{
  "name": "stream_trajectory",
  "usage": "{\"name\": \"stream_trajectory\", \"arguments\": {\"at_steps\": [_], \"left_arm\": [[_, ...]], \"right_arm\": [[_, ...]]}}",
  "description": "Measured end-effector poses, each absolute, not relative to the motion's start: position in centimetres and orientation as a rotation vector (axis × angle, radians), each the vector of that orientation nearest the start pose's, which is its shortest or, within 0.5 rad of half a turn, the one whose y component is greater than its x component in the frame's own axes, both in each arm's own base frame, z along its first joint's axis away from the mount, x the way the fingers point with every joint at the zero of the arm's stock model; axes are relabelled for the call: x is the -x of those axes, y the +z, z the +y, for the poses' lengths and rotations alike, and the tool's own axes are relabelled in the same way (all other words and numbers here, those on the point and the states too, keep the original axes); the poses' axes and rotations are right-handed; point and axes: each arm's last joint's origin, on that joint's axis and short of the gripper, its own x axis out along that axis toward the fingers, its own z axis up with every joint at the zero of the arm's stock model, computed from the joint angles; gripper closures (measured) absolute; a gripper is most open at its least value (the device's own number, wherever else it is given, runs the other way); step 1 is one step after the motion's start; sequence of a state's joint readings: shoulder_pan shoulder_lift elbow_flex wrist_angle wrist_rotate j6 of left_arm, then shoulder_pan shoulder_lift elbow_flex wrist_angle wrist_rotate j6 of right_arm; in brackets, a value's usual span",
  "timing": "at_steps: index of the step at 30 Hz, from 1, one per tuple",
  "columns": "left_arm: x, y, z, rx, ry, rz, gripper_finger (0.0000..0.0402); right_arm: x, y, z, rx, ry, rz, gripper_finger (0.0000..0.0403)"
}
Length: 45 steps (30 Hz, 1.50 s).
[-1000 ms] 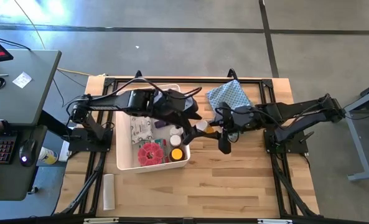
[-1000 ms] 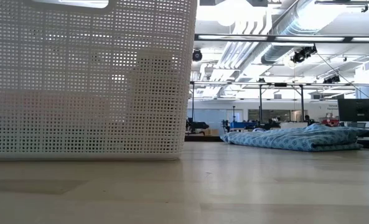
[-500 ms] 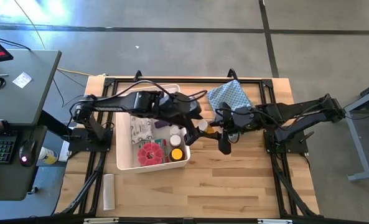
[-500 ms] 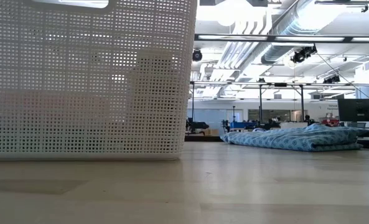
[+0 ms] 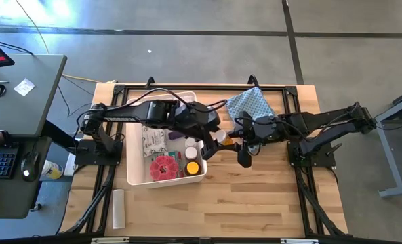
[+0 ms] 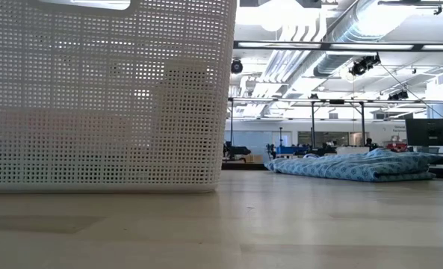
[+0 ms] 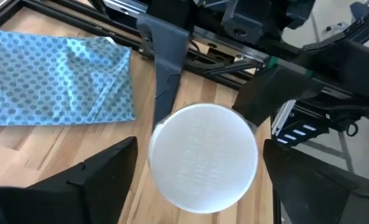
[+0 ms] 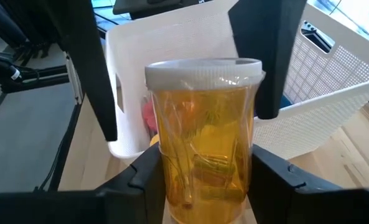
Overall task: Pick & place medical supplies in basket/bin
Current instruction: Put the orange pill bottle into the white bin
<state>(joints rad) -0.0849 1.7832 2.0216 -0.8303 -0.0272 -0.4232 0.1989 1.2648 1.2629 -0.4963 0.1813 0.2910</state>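
An amber jar with a white cap point(image 8: 203, 137) is held tilted between my two grippers, just right of the white lattice bin point(image 5: 134, 177). My right gripper point(image 8: 203, 183) is shut on the jar point(image 5: 219, 137). My left gripper point(image 7: 203, 180) is open above it, pointing slantwise down to the right, with one finger point(image 8: 91, 68) on either side of the cap point(image 7: 204, 158) and a gap to each. In the bin lie a red disc point(image 5: 164, 167), a yellow-capped bottle point(image 5: 192, 167), a white-capped jar point(image 5: 191, 153) and a printed packet point(image 5: 151, 141). My right gripper pinches the lower part of the jar's amber body point(image 8: 172, 186) between its two fingers, one on each side. The fingers come slanting down from the table's right side. The jar is tilted in the hold, cap up and to the left; its bottom lies below the picture's edge.
A blue patterned cloth point(image 5: 247, 103) lies folded at the table's far edge, right of the bin, and also shows in the low view point(image 6: 355, 166). The bin's wall point(image 6: 101, 97) fills the low view's left. A white tube point(image 5: 118, 208) lies at the near left.
My left gripper has come down a little, over the bin's right rim beside the jar. My right gripper and the jar have kept still.
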Motion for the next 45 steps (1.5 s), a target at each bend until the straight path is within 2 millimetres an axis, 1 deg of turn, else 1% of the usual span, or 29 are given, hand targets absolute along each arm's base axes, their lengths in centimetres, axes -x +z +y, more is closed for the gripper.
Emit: {"name": "stream_trajectory", "arguments": {"at_steps": [5, 10, 14, 18, 23, 25, 28, 32, 36, 40, 45], "left_arm": [[-37.9, 42.4, -3.2, 0.392, 0.035, 0.596, 0.0073], [-37.9, 42.5, -3.2, 0.445, 0.047, 0.585, 0.013], [-37.9, 42.5, -3.2, 0.445, 0.046, 0.587, 0.0161], [-37.9, 42.5, -3.2, 0.447, 0.039, 0.588, 0.0167], [-37.9, 42.5, -3.2, 0.447, 0.038, 0.587, 0.0149], [-37.9, 42.5, -3.2, 0.447, 0.038, 0.586, 0.0152], [-37.9, 42.6, -3.2, 0.446, 0.029, 0.585, 0.0168], [-37.3, 43.3, -3.3, 0.45, 0.012, 0.572, 0.0169], [-35.8, 44.5, -3.2, 0.453, 0.001, 0.553, 0.0162], [-33.5, 45.7, -3.0, 0.437, 0.004, 0.574, 0.0155], [-29.7, 46.1, -2.6, 0.343, 0.016, 0.717, 0.0169]], "right_arm": [[-26.6, 36.9, 4.8, -0.199, -0.054, 0.488, 0.0236], [-26.6, 36.9, 4.9, -0.2, -0.048, 0.488, 0.0239], [-26.6, 36.9, 4.9, -0.202, -0.05, 0.488, 0.0237], [-26.6, 36.9, 4.9, -0.215, -0.053, 0.488, 0.0235], [-26.6, 36.9, 4.9, -0.215, -0.052, 0.488, 0.0225], [-26.6, 36.9, 4.9, -0.215, -0.052, 0.489, 0.0217], [-26.6, 36.9, 4.9, -0.216, -0.048, 0.489, 0.0204], [-26.6, 36.9, 5.0, -0.243, -0.022, 0.497, 0.0188], [-26.4, 36.5, 5.1, -0.301, 0.018, 0.552, 0.0179], [-25.9, 35.8, 5.2, -0.362, 0.05, 0.653, 0.018], [-25.4, 35.2, 5.3, -0.412, 0.06, 0.751, 0.0179]]}}
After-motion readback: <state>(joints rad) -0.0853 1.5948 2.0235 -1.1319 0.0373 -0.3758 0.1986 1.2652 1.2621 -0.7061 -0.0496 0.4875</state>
